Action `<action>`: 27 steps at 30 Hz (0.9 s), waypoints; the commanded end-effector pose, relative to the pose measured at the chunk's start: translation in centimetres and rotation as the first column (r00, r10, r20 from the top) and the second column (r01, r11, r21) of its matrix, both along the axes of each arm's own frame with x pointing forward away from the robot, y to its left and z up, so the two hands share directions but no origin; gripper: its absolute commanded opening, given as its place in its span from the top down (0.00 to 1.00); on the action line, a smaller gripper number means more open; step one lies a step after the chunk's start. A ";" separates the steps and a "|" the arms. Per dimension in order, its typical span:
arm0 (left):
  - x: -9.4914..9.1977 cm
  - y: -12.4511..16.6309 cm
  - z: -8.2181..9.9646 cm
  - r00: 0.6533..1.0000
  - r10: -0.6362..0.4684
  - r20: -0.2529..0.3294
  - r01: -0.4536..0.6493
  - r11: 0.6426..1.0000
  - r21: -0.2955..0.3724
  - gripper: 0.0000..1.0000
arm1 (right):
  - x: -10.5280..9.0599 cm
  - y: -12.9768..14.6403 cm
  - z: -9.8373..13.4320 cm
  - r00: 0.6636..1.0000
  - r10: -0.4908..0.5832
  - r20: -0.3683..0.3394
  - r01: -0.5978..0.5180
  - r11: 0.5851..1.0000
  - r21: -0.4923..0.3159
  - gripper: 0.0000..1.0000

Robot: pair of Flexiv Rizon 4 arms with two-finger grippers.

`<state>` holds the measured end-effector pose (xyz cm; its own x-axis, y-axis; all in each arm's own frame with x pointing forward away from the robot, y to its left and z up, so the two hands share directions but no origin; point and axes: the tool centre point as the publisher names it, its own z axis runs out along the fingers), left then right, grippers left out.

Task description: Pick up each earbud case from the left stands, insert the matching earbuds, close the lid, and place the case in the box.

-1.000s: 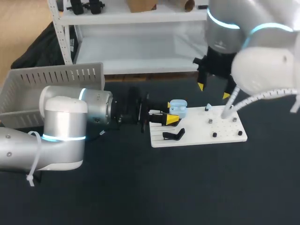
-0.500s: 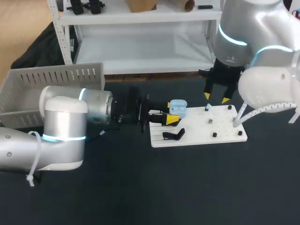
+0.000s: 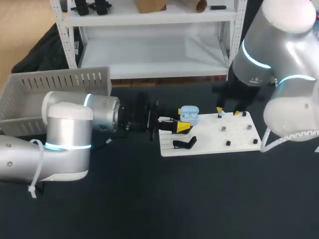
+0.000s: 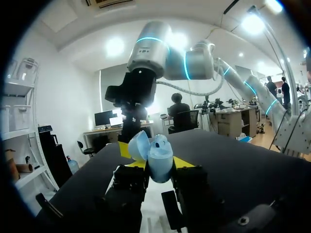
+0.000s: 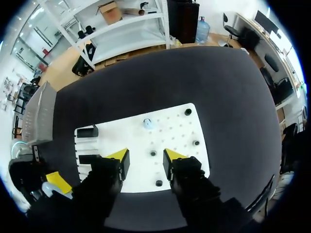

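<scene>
Left pincer is clamped on the blue earbud case, lid open, at the left end of the white board. Right pincer hangs partly open over the board's middle, with a small earbud on the board just ahead of it.

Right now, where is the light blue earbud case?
In the head view, the light blue earbud case is at the left end of the white board, lid open, between the jaws of the left gripper.
</scene>
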<state>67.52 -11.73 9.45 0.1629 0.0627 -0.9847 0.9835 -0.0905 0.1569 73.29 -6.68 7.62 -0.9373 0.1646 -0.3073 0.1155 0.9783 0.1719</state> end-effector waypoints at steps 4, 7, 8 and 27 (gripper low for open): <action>-0.1 -0.1 0.0 1.000 0.006 0.002 -0.006 1.000 -0.001 1.00 | 1.5 0.8 -2.0 1.000 0.004 -0.022 -0.005 1.000 -0.020 0.55; -0.1 -0.1 0.0 1.000 0.006 0.002 -0.006 1.000 -0.001 1.00 | 2.1 0.8 -2.5 0.999 -0.017 -0.030 0.016 1.000 -0.016 0.55; -0.1 -0.1 0.0 1.000 0.006 0.002 -0.006 1.000 -0.001 1.00 | 2.3 0.8 -2.7 0.999 -0.030 -0.029 0.030 1.000 -0.010 0.56; -0.1 -0.1 0.0 1.000 0.006 0.002 -0.006 1.000 -0.001 1.00 | 4.0 0.4 -3.7 0.992 -0.115 -0.047 0.117 0.992 0.048 0.64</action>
<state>67.52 -11.73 9.45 0.1629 0.0627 -0.9847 0.9835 -0.0905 0.1569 77.16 -6.23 4.11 -0.9233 0.2867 -0.2556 0.2363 0.9486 0.2104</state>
